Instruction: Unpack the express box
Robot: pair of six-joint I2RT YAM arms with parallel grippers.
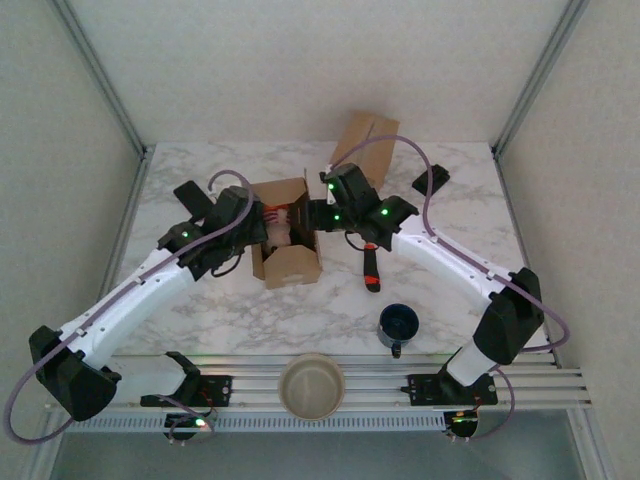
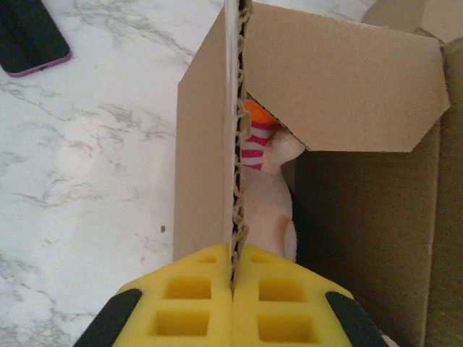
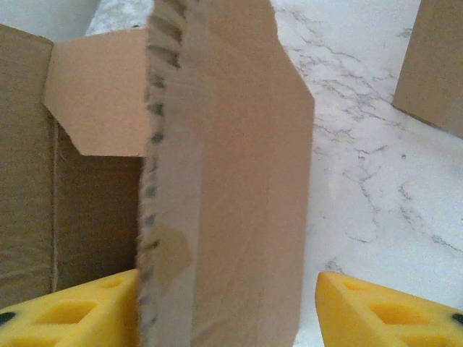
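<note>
**box (image 1: 290, 265) mid-table, toy (image 2: 264, 195) half hidden**

We see the left gripper (image 2: 233, 303) pinching the box's left flap (image 2: 202, 144) tight; the right gripper (image 3: 231, 311) stands open astride the right flap (image 3: 239, 181). Flaps cover part of the toy.

Bystanders on a white marble table (image 1: 230, 310)

Dark blue mug (image 1: 398, 325), upright, near right; beige bowl (image 1: 340, 386) on the metal rails (image 1: 250, 378) at the near edge, centre; red-and-black handled implement (image 1: 372, 269) lying between centre and right; dark phone (image 2: 29, 36) flat, left rear; small black object (image 1: 431, 180), right rear, kind unclear; loose cardboard piece (image 1: 366, 137) tilted at rear centre.
</note>
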